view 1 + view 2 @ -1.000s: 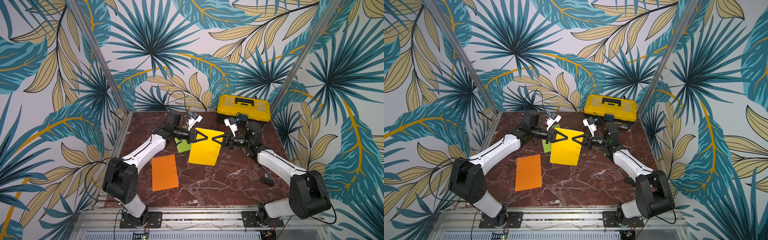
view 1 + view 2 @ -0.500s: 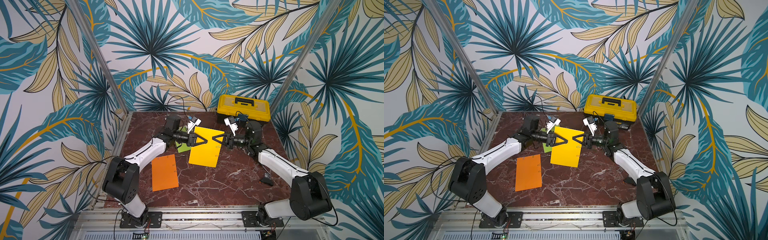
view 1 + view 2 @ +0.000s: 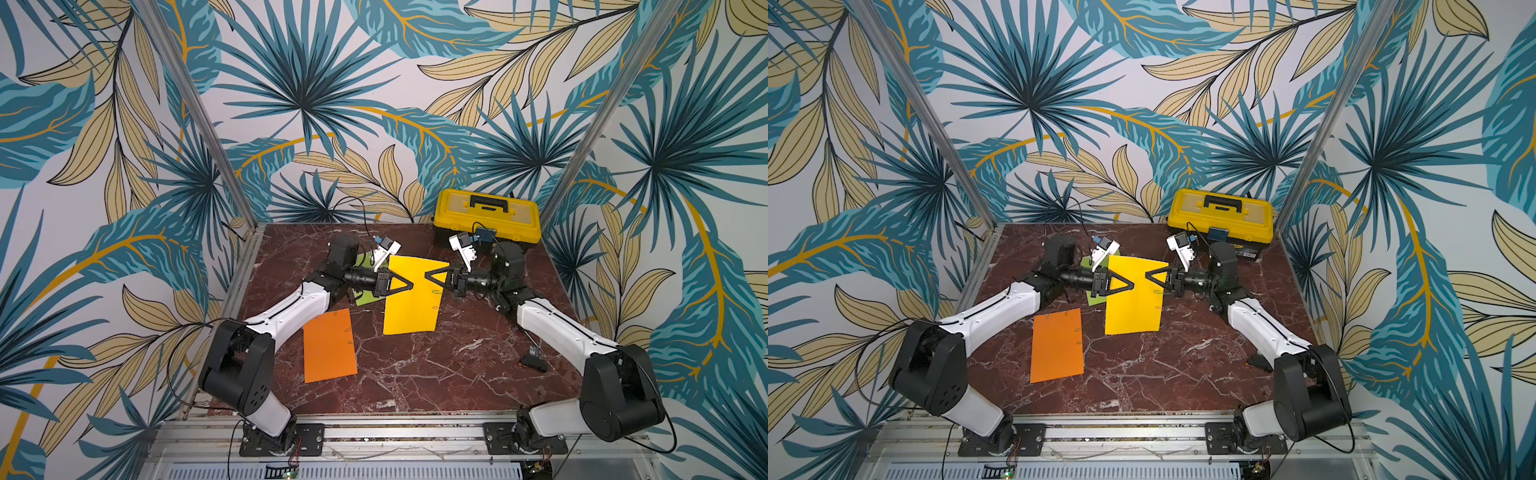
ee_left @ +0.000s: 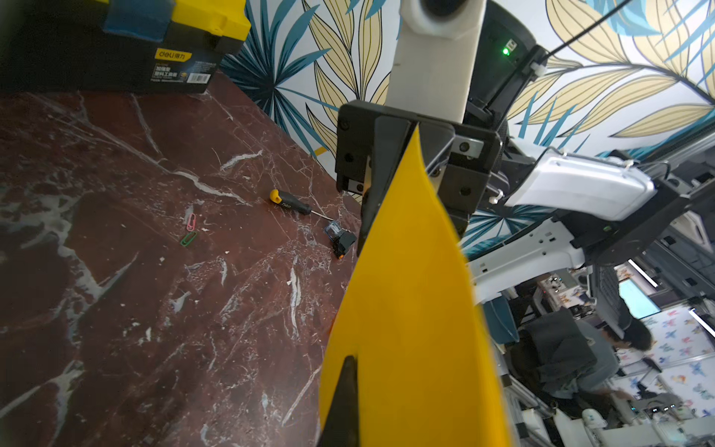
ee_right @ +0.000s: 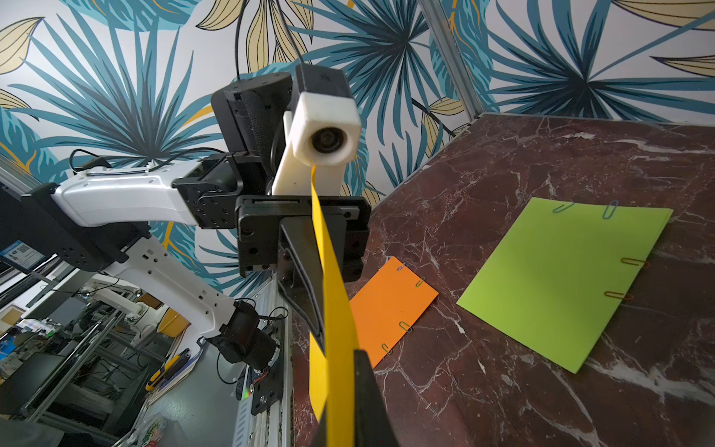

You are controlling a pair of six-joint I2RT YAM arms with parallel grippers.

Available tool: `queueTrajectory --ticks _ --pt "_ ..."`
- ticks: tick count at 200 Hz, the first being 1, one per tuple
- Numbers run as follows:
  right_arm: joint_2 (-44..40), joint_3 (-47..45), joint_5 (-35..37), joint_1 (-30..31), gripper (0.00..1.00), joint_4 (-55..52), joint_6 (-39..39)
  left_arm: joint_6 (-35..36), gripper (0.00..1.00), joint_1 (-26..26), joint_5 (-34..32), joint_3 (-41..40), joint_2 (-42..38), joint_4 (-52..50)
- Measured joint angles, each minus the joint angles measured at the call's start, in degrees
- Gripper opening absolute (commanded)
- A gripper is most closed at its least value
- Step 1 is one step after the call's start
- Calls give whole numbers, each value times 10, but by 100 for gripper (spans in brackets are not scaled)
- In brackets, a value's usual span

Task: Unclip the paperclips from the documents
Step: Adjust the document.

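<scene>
The left gripper and right gripper were each clamped on opposite edges of the upright golden yellow sheet.

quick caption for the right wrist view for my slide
The yellow sheet pinched edge-on between left pincer and right pincer; green sheet and orange sheet lie flat on the marble table, paperclips attached.
</scene>
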Motion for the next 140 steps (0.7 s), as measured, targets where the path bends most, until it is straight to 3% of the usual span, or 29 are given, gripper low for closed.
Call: queueTrajectory --ticks 17,43,63,95,140 --pt "0 0 0 0 4 -2 -1 0 0 0 -4 0 0 0" --pt "0 3 3 0 32 -27 -13 0 0 0 -6 0 0 0" --pt "-1 9 3 -2 42 -56 -34 0 0 3 -4 0 0 0" --pt "-2 24 -12 -5 48 -104 -67 0 0 17 17 -1 -8 0" --pt "-2 38 -44 -5 49 -148 -95 -2 0 43 48 -10 -36 0"
